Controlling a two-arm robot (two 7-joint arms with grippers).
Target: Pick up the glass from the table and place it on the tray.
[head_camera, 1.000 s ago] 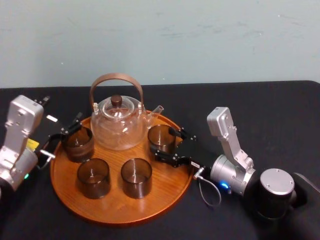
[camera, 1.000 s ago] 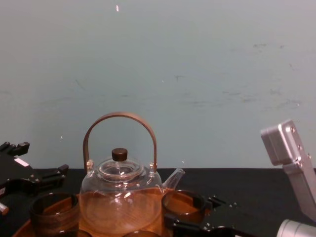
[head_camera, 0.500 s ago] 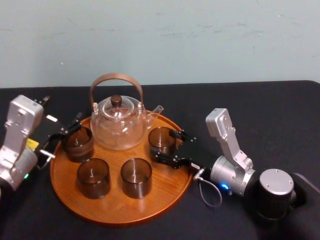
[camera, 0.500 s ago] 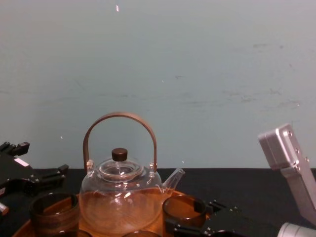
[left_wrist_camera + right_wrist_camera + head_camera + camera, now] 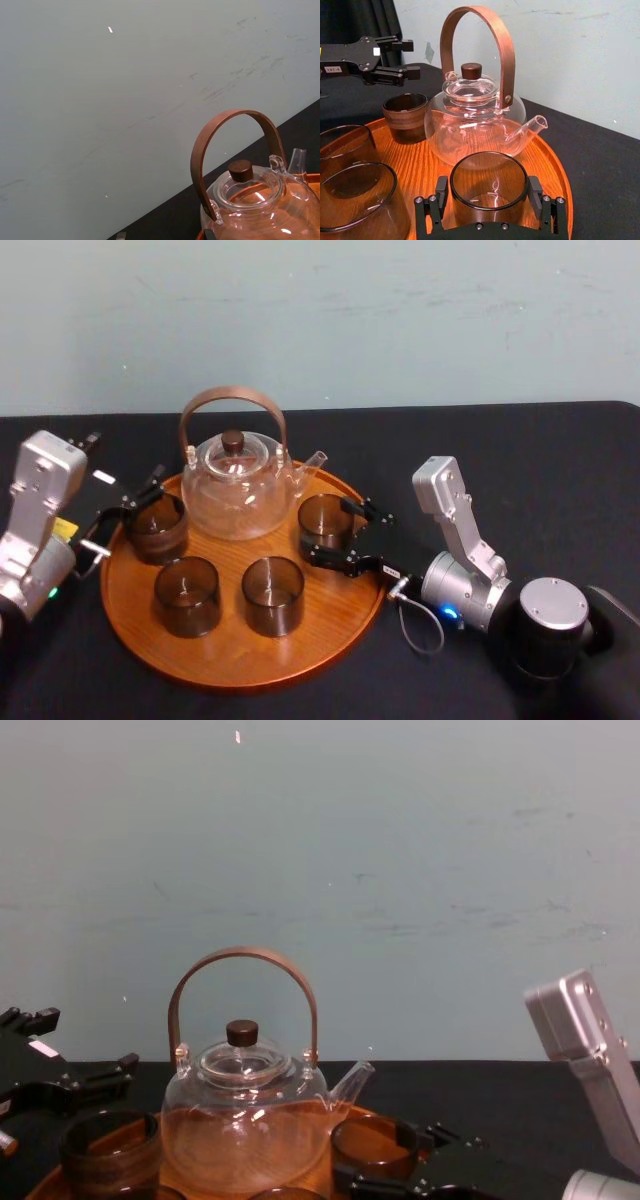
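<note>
Right claw [image 5: 488,186] stands fully open astride the glass [image 5: 323,518], which rests on the tray [image 5: 330,615] just right of the teapot [image 5: 238,490]. Left claw [image 5: 125,518] waits open at the tray's left. If you retreat crookedly, a finger could drag the glass against the teapot.

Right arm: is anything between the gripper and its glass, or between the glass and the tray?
Nothing visible. The right gripper stands open around the glass, which sits on the tray beside the teapot. The left gripper is open by another glass.
</note>
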